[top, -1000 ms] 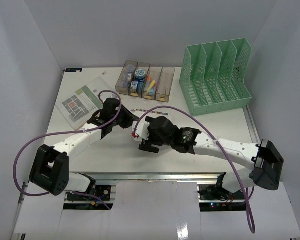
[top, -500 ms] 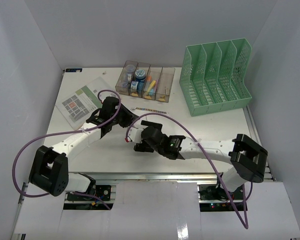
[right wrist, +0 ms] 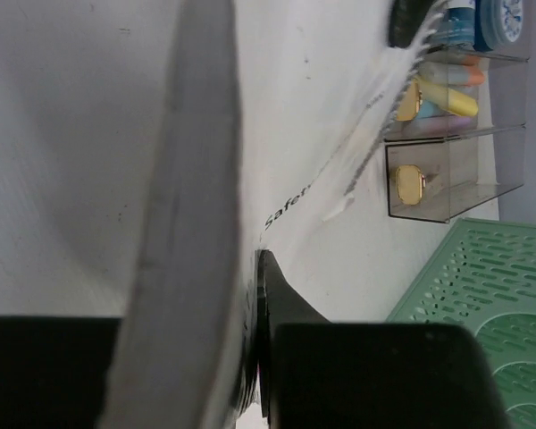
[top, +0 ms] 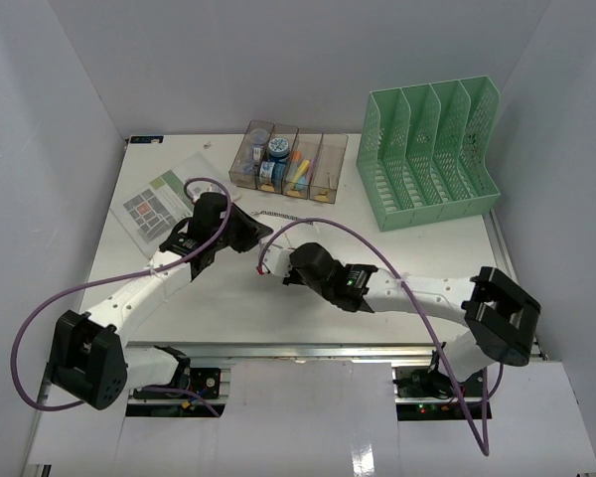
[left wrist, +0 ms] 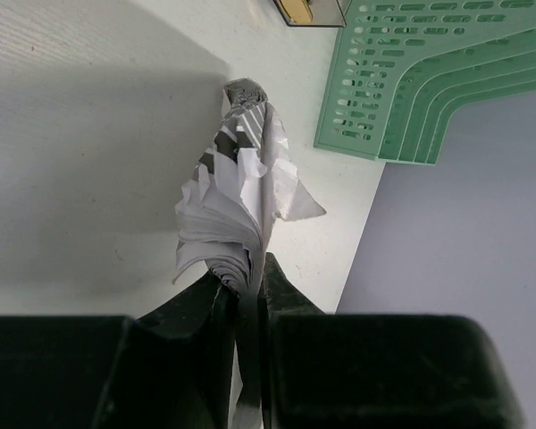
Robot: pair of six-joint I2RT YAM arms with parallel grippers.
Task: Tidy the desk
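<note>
"Paper in the left tool [left wrist: 243, 279], is it? How does it sit?"

"Yes. That tool is pressed together on the near edge of the paper [left wrist: 241, 192], a thin stack of sheets. Beyond the pinch the sheets fan out, curl and droop, so they look light and limp, with no stiffness of their own."

"And the right tool [right wrist: 246, 268]?"

"A grey sheet stands up between the two fingers that show in its wrist view. I cannot tell whether it clamps the sheet. From above it sits just beside the left tool, mid-desk."

"Where is the desk [top: 427, 253] in all this?"

"Under everything. It is white and flat, with its metal rail [top: 308, 348] along the near side by the arm bases. The bins [top: 290, 161] and the green rack [top: 427, 159] stand at the far side, and a leaflet [top: 157, 204] lies far left. A printed strip [top: 290, 217] lies between the tools and the bins. I cannot tell whether it belongs to the stack."

"So where should one take hold?"

"My judgement is at one edge, with every sheet inside the pinch. Loose leaves will likely slide apart, or tear if pulled from two sides. The desk looks smooth, so a sheet lying flat on it would be hard to lift. If the rack is the goal, the stack will probably sag and catch on a divider unless it goes in edge first."
</note>
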